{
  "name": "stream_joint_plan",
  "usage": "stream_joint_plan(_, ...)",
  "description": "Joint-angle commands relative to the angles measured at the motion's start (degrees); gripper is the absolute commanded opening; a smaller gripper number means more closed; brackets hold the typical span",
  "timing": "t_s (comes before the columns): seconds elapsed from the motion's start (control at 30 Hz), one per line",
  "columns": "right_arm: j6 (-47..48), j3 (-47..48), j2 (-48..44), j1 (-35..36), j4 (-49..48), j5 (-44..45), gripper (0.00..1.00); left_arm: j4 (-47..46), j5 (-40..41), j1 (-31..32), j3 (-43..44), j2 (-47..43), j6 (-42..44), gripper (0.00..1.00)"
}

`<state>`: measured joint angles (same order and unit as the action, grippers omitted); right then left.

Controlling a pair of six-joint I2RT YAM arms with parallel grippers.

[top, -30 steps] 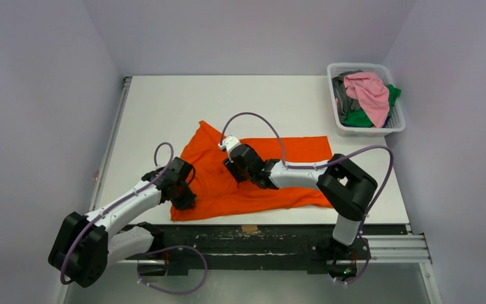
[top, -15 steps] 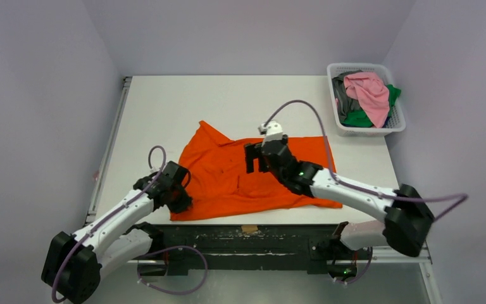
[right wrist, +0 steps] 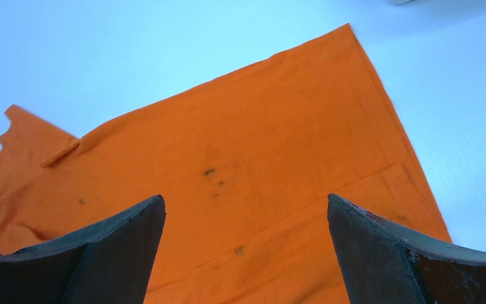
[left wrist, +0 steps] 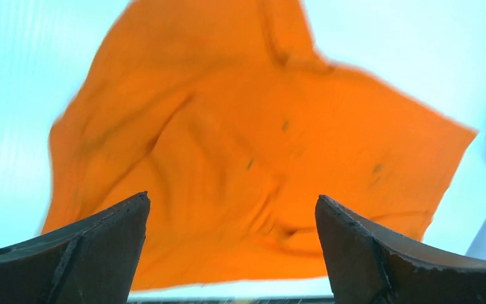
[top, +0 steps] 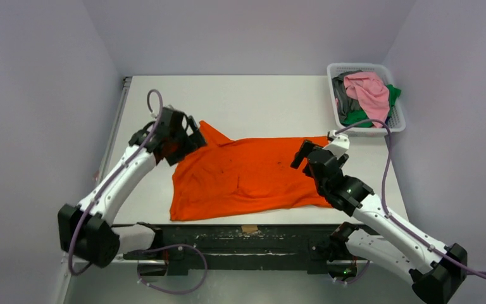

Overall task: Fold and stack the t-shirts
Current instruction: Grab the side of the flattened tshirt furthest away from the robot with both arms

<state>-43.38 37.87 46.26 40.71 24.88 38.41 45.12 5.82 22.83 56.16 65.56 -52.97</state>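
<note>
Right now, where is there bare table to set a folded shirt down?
The far strip of table, between the orange shirt and the back edge, left of the basket, is bare. Crowded: the shirt with left gripper and right gripper at its ends.

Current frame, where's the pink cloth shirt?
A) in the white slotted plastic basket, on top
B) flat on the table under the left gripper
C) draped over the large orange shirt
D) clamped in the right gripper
A: the pink cloth shirt lies uppermost in the white slotted plastic basket, at the far right of the top view, away from both arms.
</note>
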Motion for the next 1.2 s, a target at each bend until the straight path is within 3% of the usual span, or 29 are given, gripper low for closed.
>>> stream_joint_plan(0.0, 1.5, 2.1, 2.9, -3.2, -3.8, 1.1, 0.99, -8.0, -9.7, -8.2, 15.4, 18.9, 8.6, 1.00)
stream_joint_plan(0.13, 4.3, 4.2, 7.6, -8.7, -7.5, -2.5, 0.99, -2.3, -10.9, -10.6, 35.1, 38.9, 13.8, 0.99)
stream_joint_plan(0.27, 6.4, 3.7, 11.0, -13.8, -11.6, -9.5, 0.98, 5.2, -9.7, -11.4, 54.5, 55.4, 17.2, 0.89)
stream_joint_plan(0.43, 7.9, 3.2, 12.3, -16.5, -12.0, -11.6, 0.97, 6.6, -6.0, -12.0, 63.9, 64.3, 17.4, 0.80)
stream_joint_plan(0.6, 8.4, 2.3, 11.8, -17.7, -13.1, -13.4, 0.96, 7.0, -5.3, -12.6, 67.5, 69.8, 17.1, 0.74)
stream_joint_plan(0.93, 8.8, 2.0, 11.1, -18.4, -13.0, -14.1, 0.96, 3.9, -9.6, -12.6, 62.4, 71.0, 15.7, 0.63)
stream_joint_plan(1.17, 8.8, 2.1, 10.7, -18.5, -12.4, -14.1, 0.96, 2.2, -11.0, -12.5, 60.6, 70.7, 14.8, 0.45)
